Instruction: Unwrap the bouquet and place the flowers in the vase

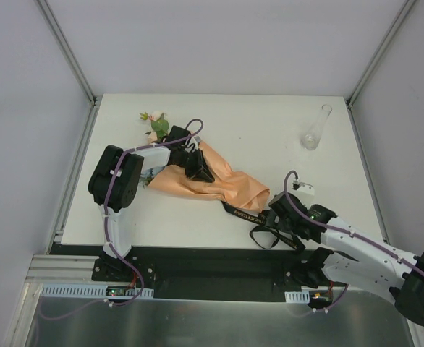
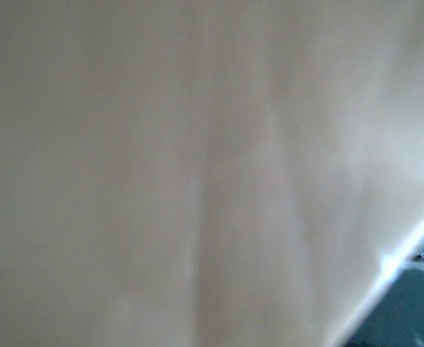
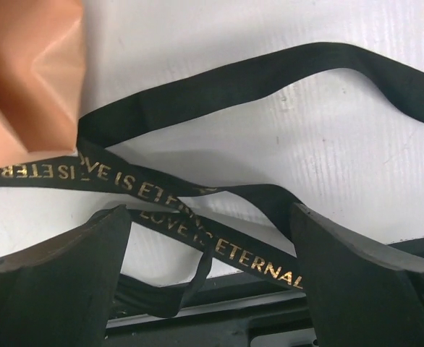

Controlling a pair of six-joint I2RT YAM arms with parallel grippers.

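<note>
While right jaws gape around ribbon (image 3: 255, 72), left jaws against bouquet (image 1: 219, 184), grip unclear

- A white table (image 1: 255, 137) is seen, walled in by pale panels on three sides.
- A bouquet (image 1: 212, 184) in peach-orange paper is laid flat on the left half, with its flowers (image 1: 156, 124) pointed toward the far left.
- A black ribbon (image 1: 244, 215) with gold lettering is spread loose on the near edge, just beside the narrow end of the paper.
- A small clear glass vase (image 1: 315, 130) is placed near the far right corner, well apart from the bouquet.
</note>
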